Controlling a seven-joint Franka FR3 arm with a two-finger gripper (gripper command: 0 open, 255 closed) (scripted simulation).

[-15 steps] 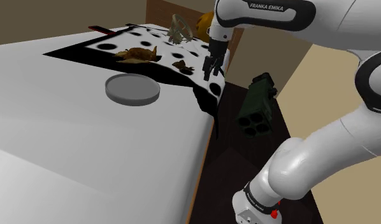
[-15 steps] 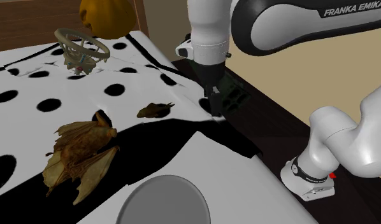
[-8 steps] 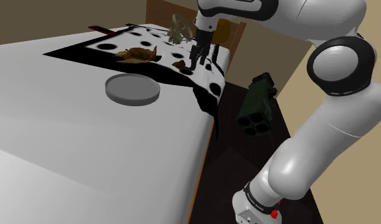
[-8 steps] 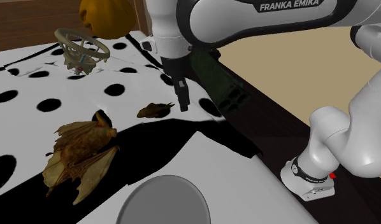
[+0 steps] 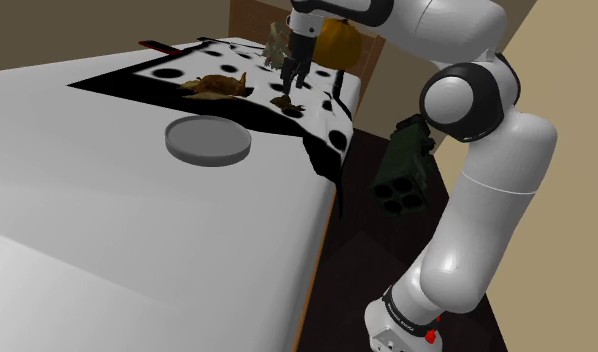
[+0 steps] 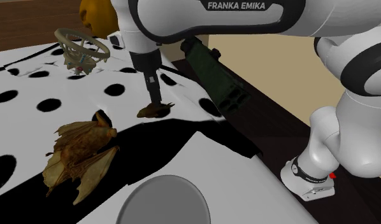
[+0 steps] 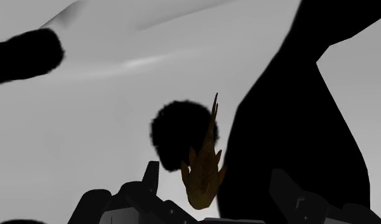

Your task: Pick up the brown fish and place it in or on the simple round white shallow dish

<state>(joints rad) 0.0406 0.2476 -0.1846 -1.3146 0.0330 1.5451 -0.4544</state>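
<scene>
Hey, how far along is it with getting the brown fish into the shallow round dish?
Done: the pincer is lined up over the brown fish. In hand: nothing gripped; its fingers stand open beside the fish, which lies on the spotted cloth. Left: close, lift, carry it to the empty round dish.

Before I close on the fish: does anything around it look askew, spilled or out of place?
The spotted cloth is rumpled and droops over the edge near the brown fish. A dark green box stands tilted on the floor beside it. Nothing looks spilled.
</scene>
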